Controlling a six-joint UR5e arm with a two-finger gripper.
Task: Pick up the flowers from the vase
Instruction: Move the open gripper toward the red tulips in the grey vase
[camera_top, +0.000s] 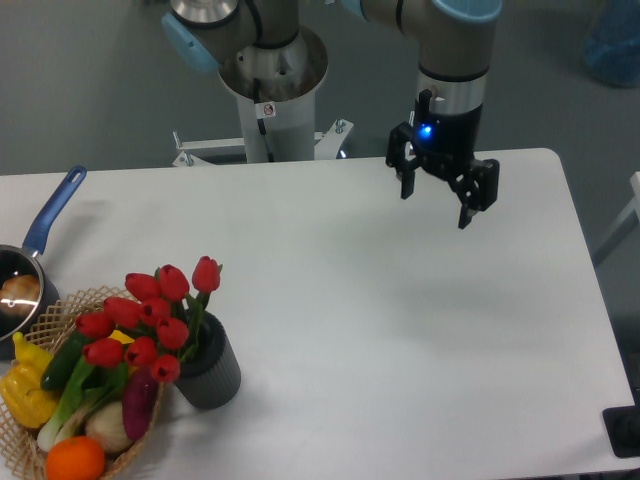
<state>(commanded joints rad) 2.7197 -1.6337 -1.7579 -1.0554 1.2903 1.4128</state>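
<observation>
A bunch of red tulips, the flowers (148, 322), stands in the vase (211, 368), a short dark grey ribbed cylinder at the table's front left. The buds lean left over the wicker basket. My gripper (436, 206) hangs open and empty above the table's back right part, far from the flowers, its two black fingers pointing down and spread apart.
A wicker basket (60, 305) with vegetables and fruit touches the vase on its left. A blue-handled saucepan (30, 265) sits at the left edge. The robot's white pedestal (272, 95) rises behind the table's back edge.
</observation>
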